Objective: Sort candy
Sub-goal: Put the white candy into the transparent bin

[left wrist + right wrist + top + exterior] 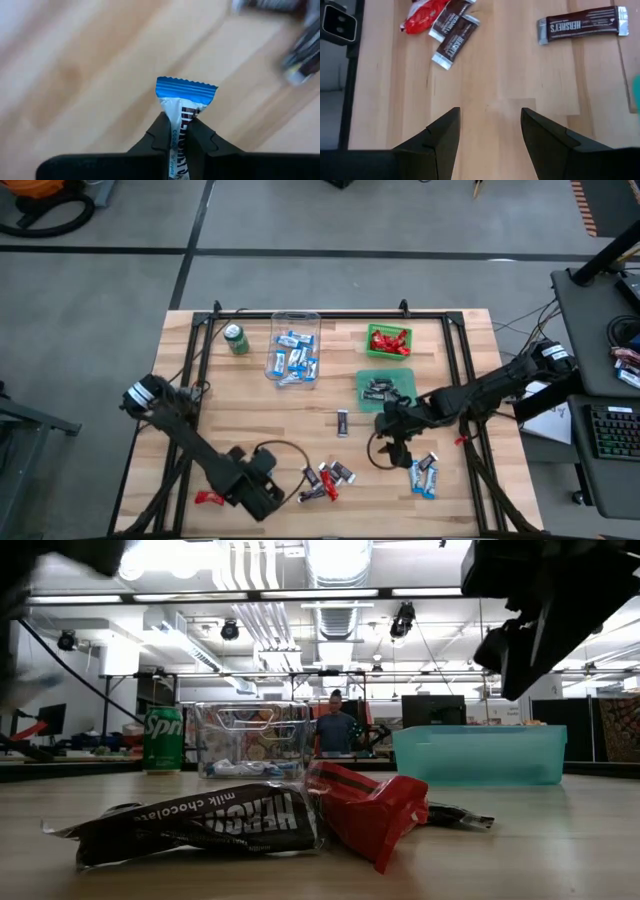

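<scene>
My left gripper (pixel 177 122) is near the table's front left (pixel 268 486), shut on a blue-and-white candy (pixel 184 100). My right gripper (pixel 490 120) hangs open over bare wood at the right (pixel 395 452). A loose pile of red and black-and-silver candy (pixel 325 480) lies flat between the two grippers. In the low view this pile fills the foreground (pixel 260 820). One black bar (pixel 342 423) lies alone mid-table. Blue-and-white candy (pixel 425 475) lies by my right gripper, and a red one (pixel 207 498) lies at the front left. My left gripper pinches the candy's white middle (pixel 173 116) between its two fingers, which point steeply down and lie along the bar. The blue crimped end (pixel 186 89) sticks out past the fingertips. The wood behind it is blurred, and the candy looks clear of the table.
At the back stand a green soda can (pixel 236 338), a clear box (pixel 295 348) with blue-and-white candy, a green tray (pixel 388 341) with red candy and another (pixel 386 386) with black-and-silver candy. Black frame rails (pixel 190 370) run along the table's sides. A person (pixel 335 730) stands far behind.
</scene>
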